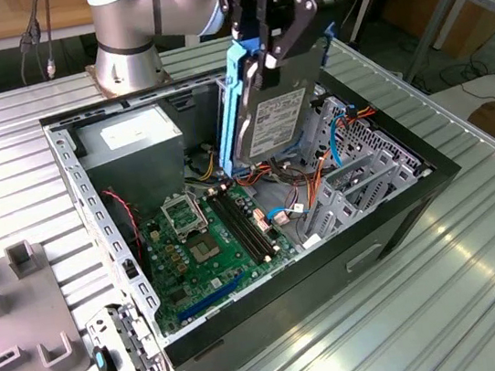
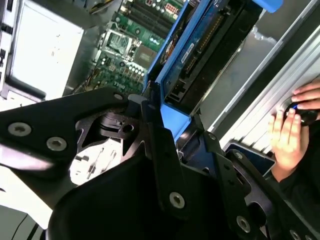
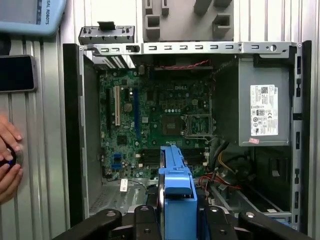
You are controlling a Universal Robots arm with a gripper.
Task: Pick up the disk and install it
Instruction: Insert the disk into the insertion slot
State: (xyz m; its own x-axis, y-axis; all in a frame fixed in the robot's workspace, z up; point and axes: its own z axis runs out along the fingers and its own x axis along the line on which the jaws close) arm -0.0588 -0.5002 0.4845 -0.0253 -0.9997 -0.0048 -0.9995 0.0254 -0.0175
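The pincer (image 1: pixel 265 70) is closed on the upper end of the disk (image 1: pixel 268 120). It holds the disk on edge and somewhat tilted over the open computer case (image 1: pixel 293 313), with the white label facing the exterior view. The disk's lower end hangs just beside the metal drive cage (image 1: pixel 357 175) and above the bundle of orange and blue cables (image 1: pixel 309 197). I cannot tell whether it touches them.

Several things could go wrong from here:
- **Slipping:** the grip sits only on the top end, so the disk's weight hangs below the fingers. A jolt could make it pivot or slide out onto the motherboard (image 1: pixel 209 242).
- **Jamming:** with the disk tilted like this, one of its blue side rails could catch on the cage edge and jam rather than slide in.
- **Snagging:** the loose cables lie right under the lower end and could be pinched or dragged.
- **The person:** in the second wrist view a person's hand (image 2: pixel 286 136) rests on the ribbed metal surface (image 1: pixel 431 307) just beside the case wall. It is close enough that a sideways swing of the arm would be a worry.

By count there is one disk, one pincer, one case, one motherboard and one drive cage. There is also one grey power supply (image 1: pixel 131 145) and one dark-screened phone (image 3: pixel 17 73) lying on the surface. At least one hand is there, and there seem to be two around a small dark object.
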